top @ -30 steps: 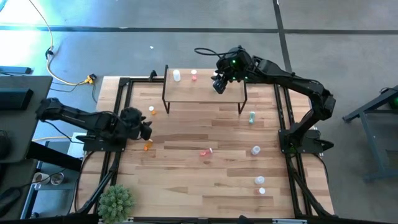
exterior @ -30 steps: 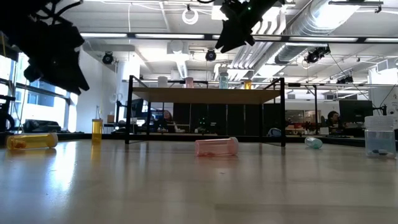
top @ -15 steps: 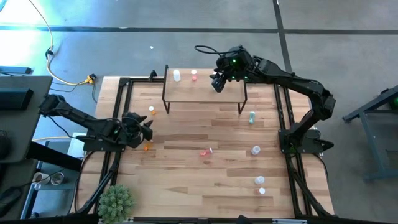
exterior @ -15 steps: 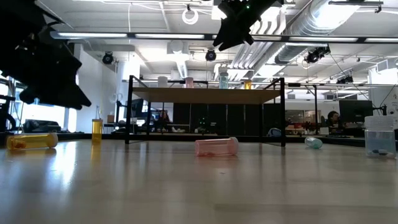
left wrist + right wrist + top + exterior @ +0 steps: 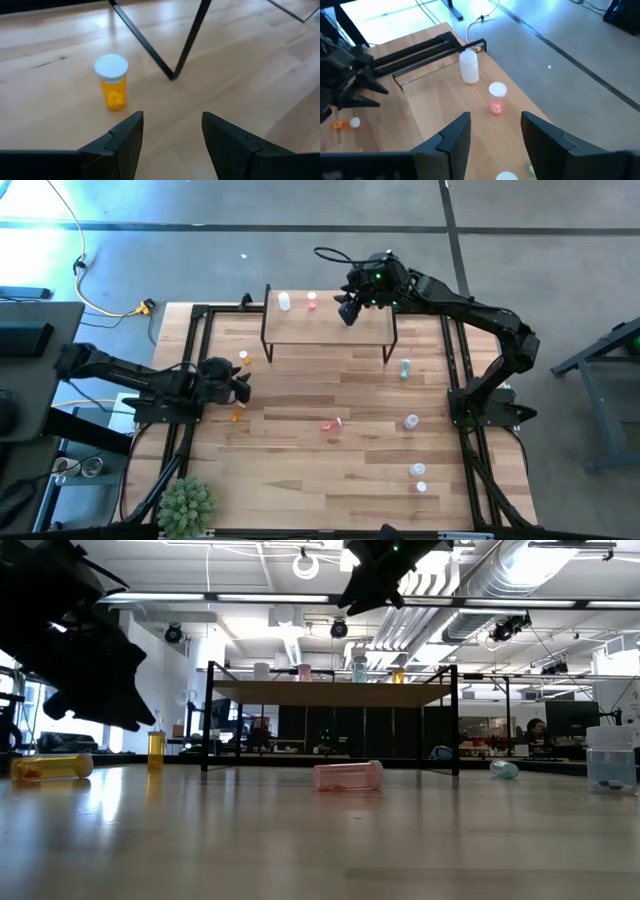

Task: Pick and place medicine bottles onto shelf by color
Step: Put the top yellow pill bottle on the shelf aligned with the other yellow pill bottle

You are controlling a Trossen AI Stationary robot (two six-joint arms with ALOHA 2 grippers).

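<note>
The shelf (image 5: 330,328) stands at the table's far edge. A white bottle (image 5: 285,301) and a pink bottle (image 5: 312,300) stand upright on its left part. My right gripper (image 5: 345,310) hovers open and empty above the shelf, to the right of them; a green bottle's white cap (image 5: 506,176) shows below it. My left gripper (image 5: 237,390) is open and empty, low over the table's left part. It is between an upright orange bottle (image 5: 112,87) and an orange bottle lying on its side (image 5: 237,416).
A pink bottle (image 5: 331,425) lies mid-table. A green bottle (image 5: 405,368) and several clear bottles (image 5: 411,421) (image 5: 417,470) are on the right part. A green plant (image 5: 187,502) stands at the near left corner. The shelf's black leg (image 5: 172,75) is near the upright orange bottle.
My left gripper has come down toward the table near the orange bottles, staying open. My right gripper has drifted slightly toward the table's left above the shelf, still open. No bottle has moved.
</note>
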